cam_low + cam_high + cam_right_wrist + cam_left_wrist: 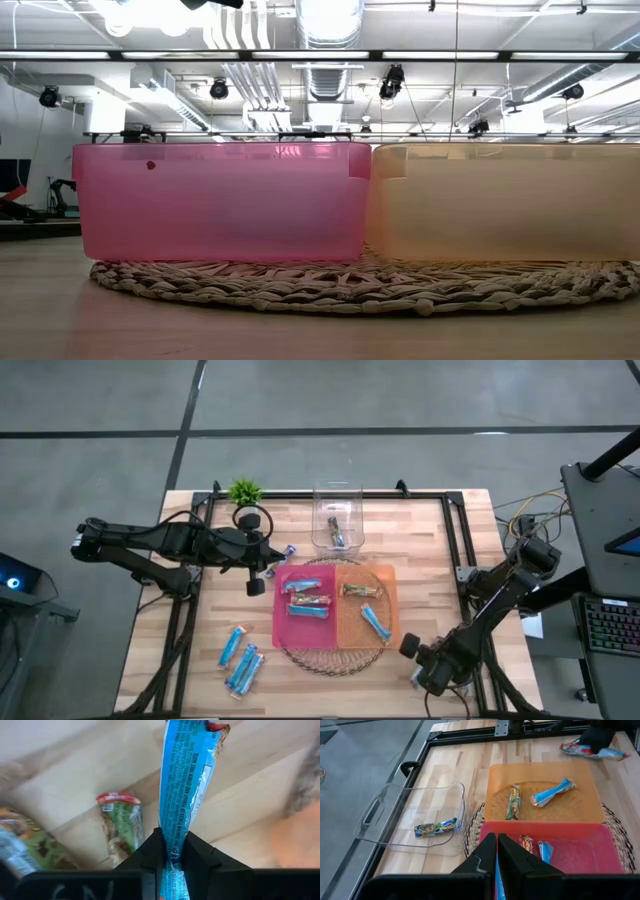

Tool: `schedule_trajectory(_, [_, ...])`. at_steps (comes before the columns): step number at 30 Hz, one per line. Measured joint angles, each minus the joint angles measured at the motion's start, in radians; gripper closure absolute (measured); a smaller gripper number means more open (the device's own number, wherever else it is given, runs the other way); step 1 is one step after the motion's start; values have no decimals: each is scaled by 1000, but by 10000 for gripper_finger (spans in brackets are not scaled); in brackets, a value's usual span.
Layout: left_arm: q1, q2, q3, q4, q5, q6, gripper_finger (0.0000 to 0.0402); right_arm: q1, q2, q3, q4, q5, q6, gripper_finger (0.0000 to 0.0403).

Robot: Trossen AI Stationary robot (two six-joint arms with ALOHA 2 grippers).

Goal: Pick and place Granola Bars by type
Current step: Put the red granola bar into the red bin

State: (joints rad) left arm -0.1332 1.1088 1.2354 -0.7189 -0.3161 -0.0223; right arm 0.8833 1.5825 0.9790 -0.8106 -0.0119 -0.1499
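Observation:
My left gripper hovers at the left edge of the pink bin, shut and empty. My right gripper is over the table's near right part, right of the orange bin, shut on a light blue bar. The pink bin holds a few bars. The orange bin holds a brown bar and a blue one. A clear container holds one green-blue bar. Several blue bars lie flat on the wood. My left gripper holds nothing between its two fingers. Part of a blue bar in the pink bin shows behind them, and the fingers hide the rest. My right gripper pinches the light blue bar near one end. The fingers lie along the bar, and it runs straight forward past the fingertips over the wood.
Both bins sit on a round woven mat. A small green plant stands at the far left of the table. Two green-wrapped bars lie on the wood beside my right gripper. A black frame borders the table.

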Motion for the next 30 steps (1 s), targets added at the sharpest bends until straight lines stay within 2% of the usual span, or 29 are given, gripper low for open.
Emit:
schedule_trajectory(8, [-1,0,0,0,0,-10,401,-8,-98,178,-107,4,155,358])
schedule_trajectory(14, [0,0,0,0,1,-115,401,-69,-168,276,-135,14,343,360])
schedule_trajectory(20, [0,0,0,-5,55,-130,401,-191,-189,363,-135,15,473,360])
schedule_trajectory(30, [0,-52,0,-45,95,-133,401,-415,-181,434,-116,15,466,360])
